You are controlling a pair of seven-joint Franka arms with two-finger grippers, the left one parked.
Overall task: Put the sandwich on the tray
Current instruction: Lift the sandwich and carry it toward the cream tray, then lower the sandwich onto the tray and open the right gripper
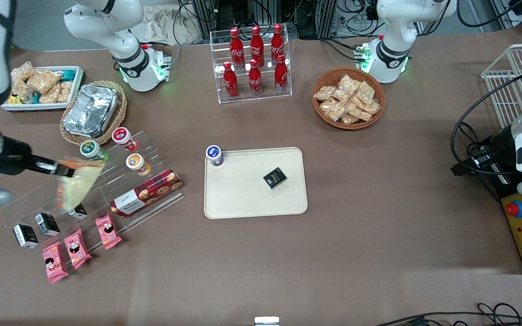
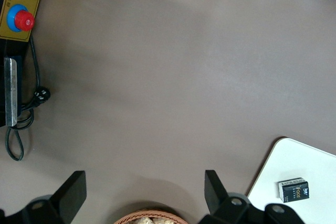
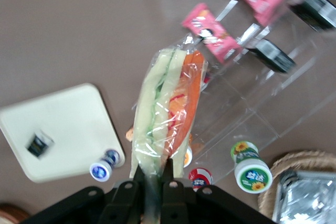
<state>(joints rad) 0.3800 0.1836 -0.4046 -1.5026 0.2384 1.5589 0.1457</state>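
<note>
- The sandwich hangs in the air above the clear acrylic display stand, toward the working arm's end of the table; it rests on nothing.
- Its long axis runs from the pinched end downward: in the front view the free end droops toward the front camera, over the stand's lower steps.
- In the right wrist view the sandwich stretches straight away from the fingers, its layers side by side along the length: pale bread, green filling, then an orange strip under clear wrap.
- The gripper is clamped on the sandwich's upper edge, its fingers pressed tight on the wrap with only the thin pinched end between them; the rest of the wedge dangles beneath.
- The tray lies flat near the table's middle, well apart from the sandwich, toward the parked arm's end.
- A small black box sits on the tray, and a blue-lidded cup stands at the tray's corner.
- On the stand below the sandwich are a long red cookie box and lidded cups; pink snack packets lie nearer the front camera.
</note>
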